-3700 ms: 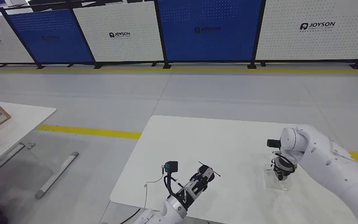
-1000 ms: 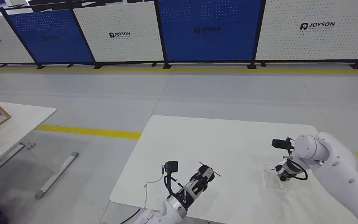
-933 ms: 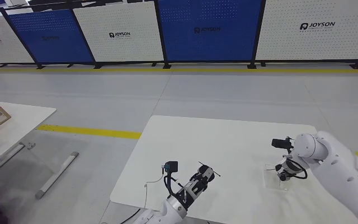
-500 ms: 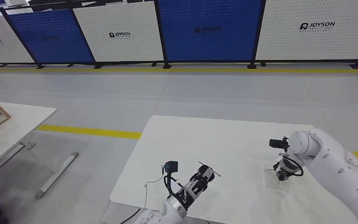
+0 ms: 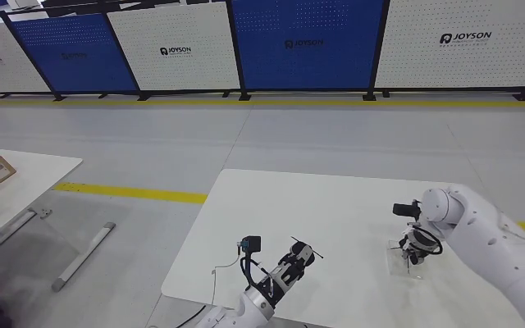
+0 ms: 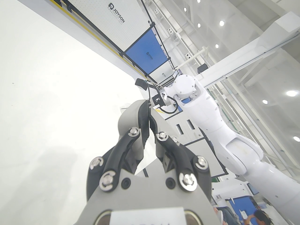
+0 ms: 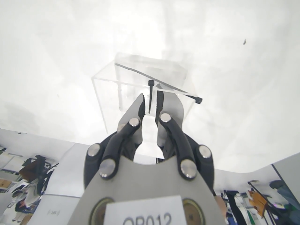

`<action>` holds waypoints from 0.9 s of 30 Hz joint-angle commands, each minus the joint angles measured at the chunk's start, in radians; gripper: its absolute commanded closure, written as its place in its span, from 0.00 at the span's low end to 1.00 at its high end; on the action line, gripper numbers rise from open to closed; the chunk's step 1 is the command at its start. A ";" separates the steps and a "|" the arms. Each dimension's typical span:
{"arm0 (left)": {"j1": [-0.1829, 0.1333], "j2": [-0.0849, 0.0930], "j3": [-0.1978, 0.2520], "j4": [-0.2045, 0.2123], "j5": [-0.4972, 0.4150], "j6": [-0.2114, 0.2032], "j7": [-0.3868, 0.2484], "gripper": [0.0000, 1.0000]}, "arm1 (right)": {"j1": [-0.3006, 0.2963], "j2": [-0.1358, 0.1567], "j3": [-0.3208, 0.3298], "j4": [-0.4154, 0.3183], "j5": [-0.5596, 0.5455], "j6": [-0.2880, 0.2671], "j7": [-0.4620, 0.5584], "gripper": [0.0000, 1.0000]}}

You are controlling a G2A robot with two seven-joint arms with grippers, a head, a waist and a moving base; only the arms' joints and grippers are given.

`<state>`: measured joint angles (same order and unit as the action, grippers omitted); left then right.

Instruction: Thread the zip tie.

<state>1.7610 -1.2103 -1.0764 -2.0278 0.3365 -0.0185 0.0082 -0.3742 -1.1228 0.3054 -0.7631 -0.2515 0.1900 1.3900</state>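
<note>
Left gripper (image 6: 148, 108) clamped on thin black zip tie (image 5: 317, 255), near front edge of white worktop (image 5: 328, 205). Right gripper (image 7: 150, 103) slightly open, second black zip tie (image 7: 150, 90) between its fingers, over clear acrylic box (image 7: 105, 99).

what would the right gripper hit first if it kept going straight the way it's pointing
The right gripper would likely meet the upright zip tie between its parted fingers first, then the clear box just beyond; depth is unclear.

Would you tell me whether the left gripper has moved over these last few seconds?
No. The left gripper stays at the same spot by the table's near edge.
</note>
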 commanded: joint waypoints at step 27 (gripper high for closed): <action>0.000 0.000 0.000 0.000 0.000 0.000 0.000 1.00 | 0.046 -0.029 -0.103 0.059 0.070 0.001 0.000 0.91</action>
<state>1.7610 -1.2103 -1.0764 -2.0278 0.3365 -0.0185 0.0082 -0.3294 -1.1500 0.2054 -0.7074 -0.1842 0.1923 1.3900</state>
